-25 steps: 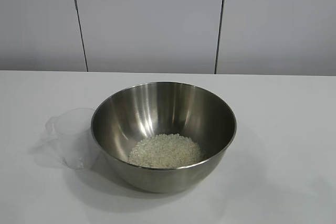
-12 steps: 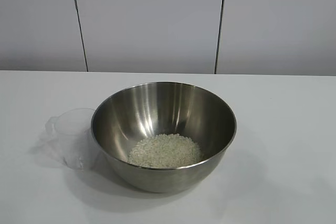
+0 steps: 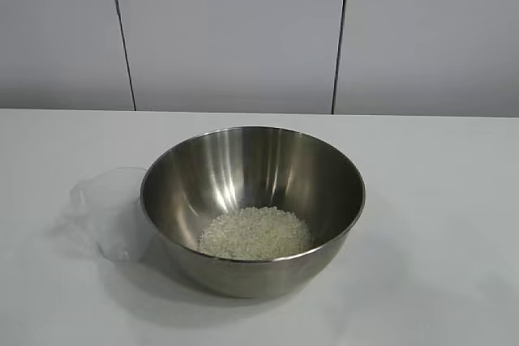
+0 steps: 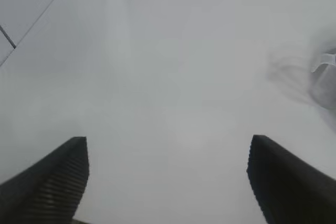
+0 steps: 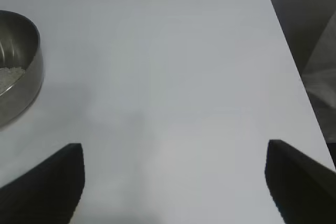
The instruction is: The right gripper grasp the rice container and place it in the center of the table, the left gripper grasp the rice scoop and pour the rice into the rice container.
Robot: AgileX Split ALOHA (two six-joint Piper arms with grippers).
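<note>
The rice container [image 3: 253,200], a wide steel bowl, stands in the middle of the white table [image 3: 438,200] with a heap of rice [image 3: 255,234] on its bottom. The clear rice scoop [image 3: 113,212] stands upright against the bowl's left side, empty as far as I can see. Neither arm shows in the exterior view. My left gripper [image 4: 168,153] is open over bare table, with the scoop's edge [image 4: 326,74] far off to one side. My right gripper [image 5: 175,158] is open too, apart from the bowl [image 5: 18,64], nothing between its fingers.
Grey wall panels [image 3: 231,34] rise behind the table. In the right wrist view the table's rounded corner and side edge [image 5: 286,40] lie close, with dark floor beyond.
</note>
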